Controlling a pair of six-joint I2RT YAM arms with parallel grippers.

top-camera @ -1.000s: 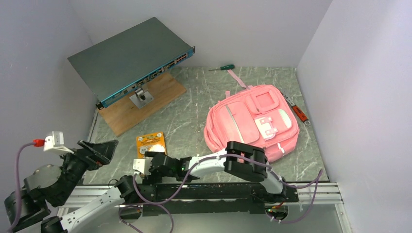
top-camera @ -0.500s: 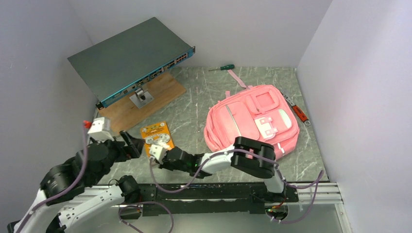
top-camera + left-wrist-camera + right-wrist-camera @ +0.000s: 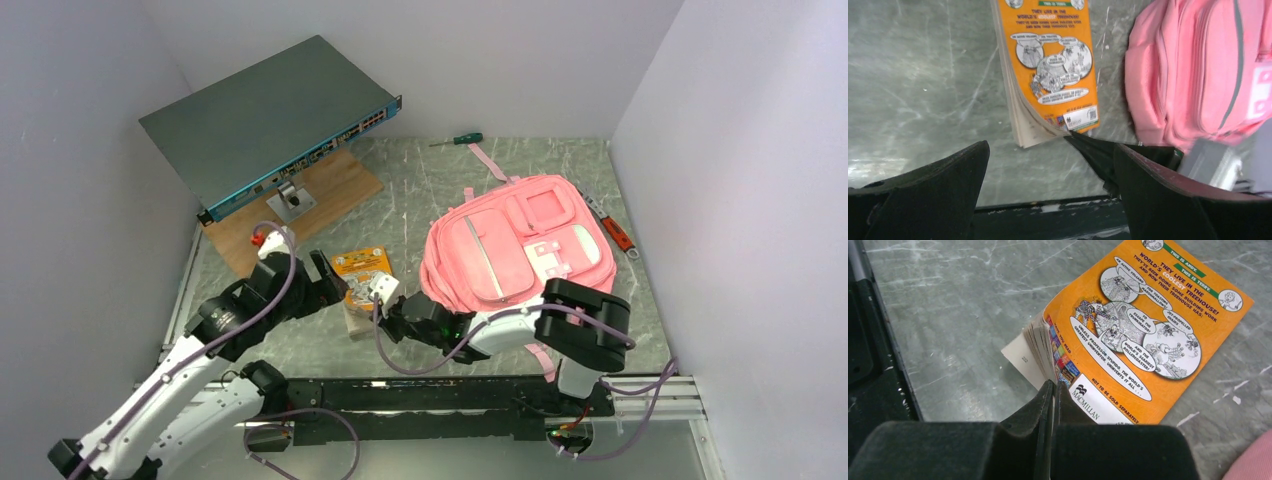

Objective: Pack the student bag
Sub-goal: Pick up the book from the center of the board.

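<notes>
Beside the student bag (image 3: 520, 240), orange book (image 3: 362, 266)

The student bag (image 3: 520, 250) lies flat on the right half of the worktop (image 3: 420, 190). A book (image 3: 362, 268) sits just left of it, near the middle. The right gripper (image 3: 376, 290) pinches the book's near corner, and the left gripper (image 3: 332, 282) is just beside the book's left edge. In the far left corner a network switch (image 3: 260, 115) tilts on a stand (image 3: 290, 200) on a wooden board (image 3: 330, 190). A screwdriver (image 3: 458, 140) lies by the far edge. A hand tool (image 3: 615, 232) lies between the bag and the right edge.
</notes>
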